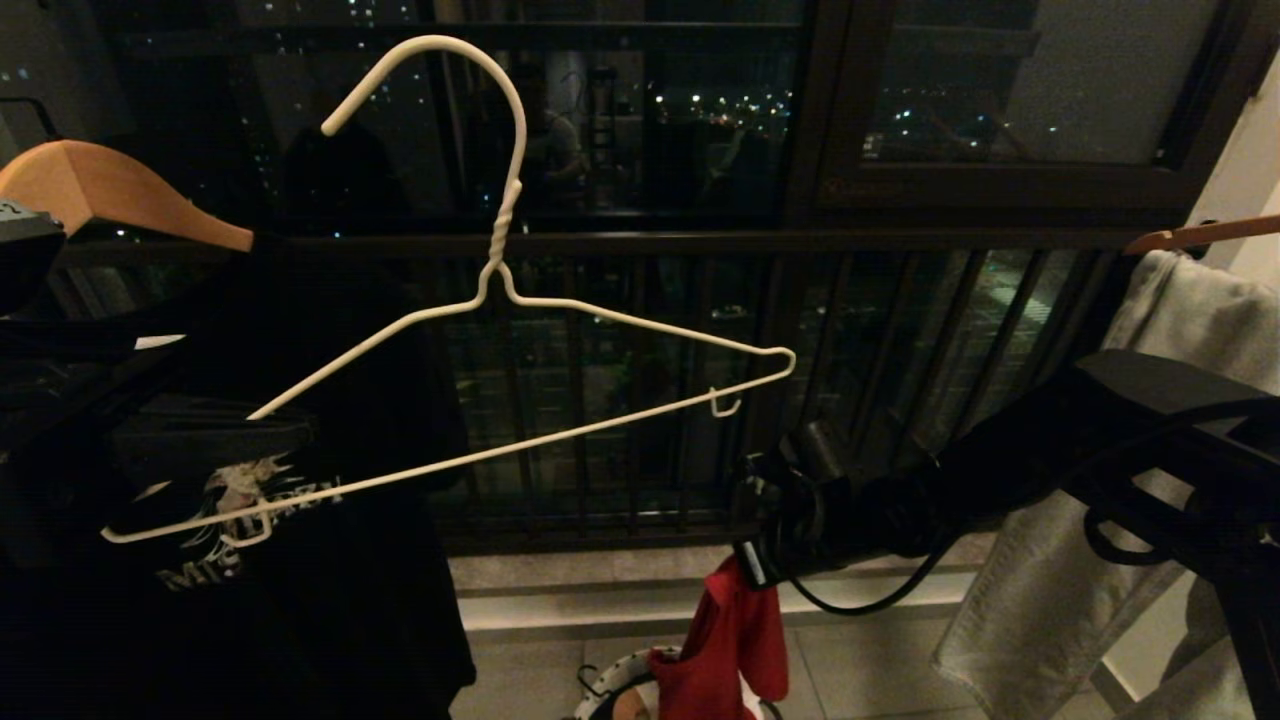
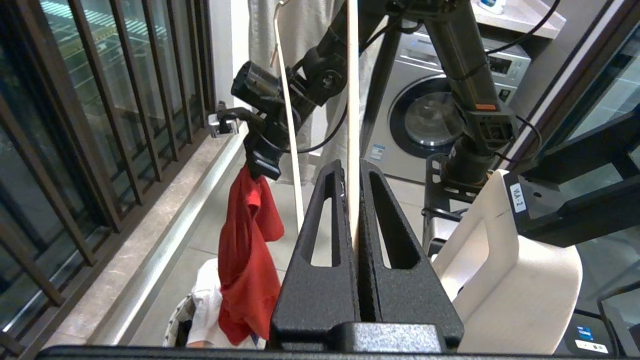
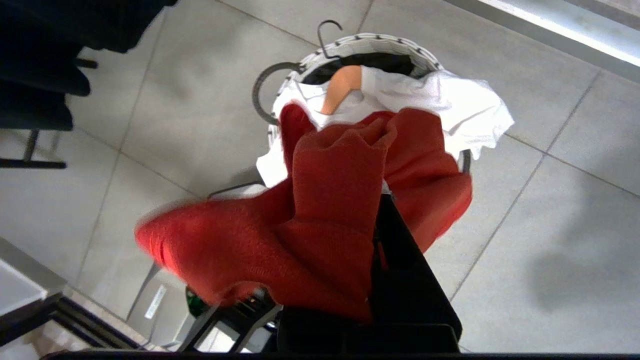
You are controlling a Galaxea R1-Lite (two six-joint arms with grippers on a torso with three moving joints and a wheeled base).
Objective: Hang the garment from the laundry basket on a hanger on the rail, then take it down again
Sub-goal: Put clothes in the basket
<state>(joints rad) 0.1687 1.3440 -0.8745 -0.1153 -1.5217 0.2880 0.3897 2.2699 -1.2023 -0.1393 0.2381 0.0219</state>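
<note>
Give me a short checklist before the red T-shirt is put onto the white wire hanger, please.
1. Left gripper shut on the white wire hanger: ok.
2. Right gripper shut on the red T-shirt: ok.
3. T-shirt lifted fully out of the laundry basket: cannot tell; its lower end hangs at the rim.
4. Neck opening found and spread: not ok, cloth is bunched.
5. Hanger off the rail, hook free: ok.
6. White T-shirt not dragged along: ok, it lies in the basket.

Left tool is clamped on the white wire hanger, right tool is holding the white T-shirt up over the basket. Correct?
Not quite. The right tool holds the red T-shirt, as the left wrist view shows; the white T-shirt lies in the basket. The left tool is clamped on the white wire hanger.
</note>
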